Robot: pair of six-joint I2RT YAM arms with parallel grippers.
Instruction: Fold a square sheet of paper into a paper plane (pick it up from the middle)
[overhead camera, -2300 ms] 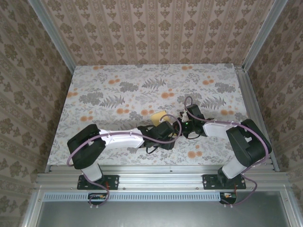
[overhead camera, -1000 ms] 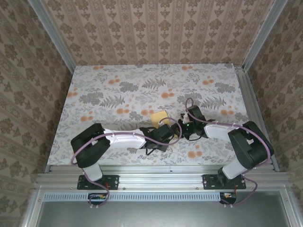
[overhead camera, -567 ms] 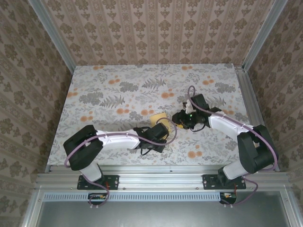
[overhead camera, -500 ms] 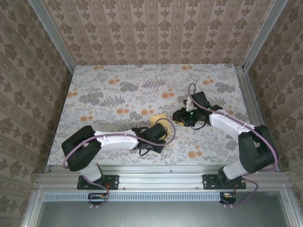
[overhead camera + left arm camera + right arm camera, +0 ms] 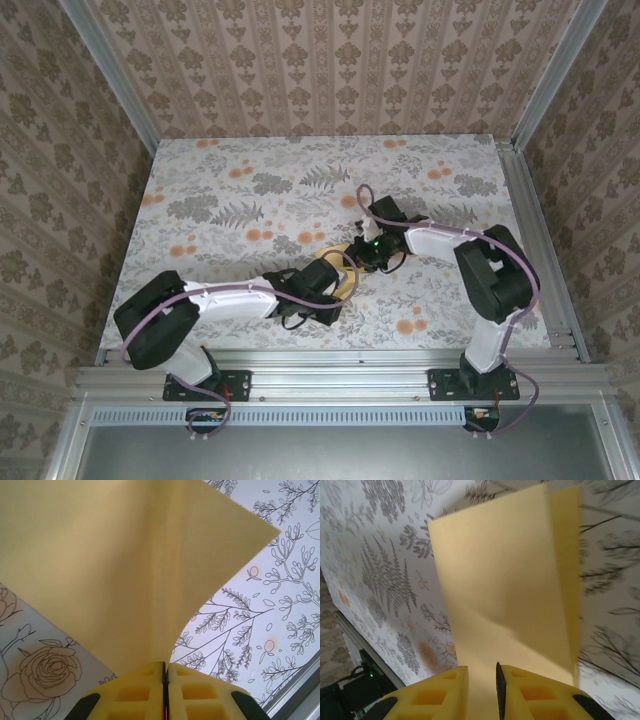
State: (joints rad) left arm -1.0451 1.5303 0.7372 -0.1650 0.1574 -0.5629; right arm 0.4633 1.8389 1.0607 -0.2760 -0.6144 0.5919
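Note:
The square sheet of paper (image 5: 125,570) is pale yellow and rises bent from my left gripper (image 5: 165,667), whose yellow jaws are shut on its near edge. From above, the paper (image 5: 343,268) shows as a small yellow patch between the two arms, near the table's middle front. My left gripper (image 5: 333,282) holds it from the left. My right gripper (image 5: 362,254) reaches in from the right. In the right wrist view the paper (image 5: 510,580) lies doubled, one layer showing past the other along the right. My right gripper (image 5: 482,672) stands narrowly open, and the sheet shows in the gap.
A floral cloth (image 5: 250,190) with orange flowers covers the table. Metal rails run along the right edge (image 5: 530,230) and the front (image 5: 330,380). Wallpapered walls close in the back and both sides. The two arms meet close together over the near middle.
My right gripper swung out to the upper right, then came back left onto the paper. My left gripper drew slightly left and nearer, still holding the sheet.

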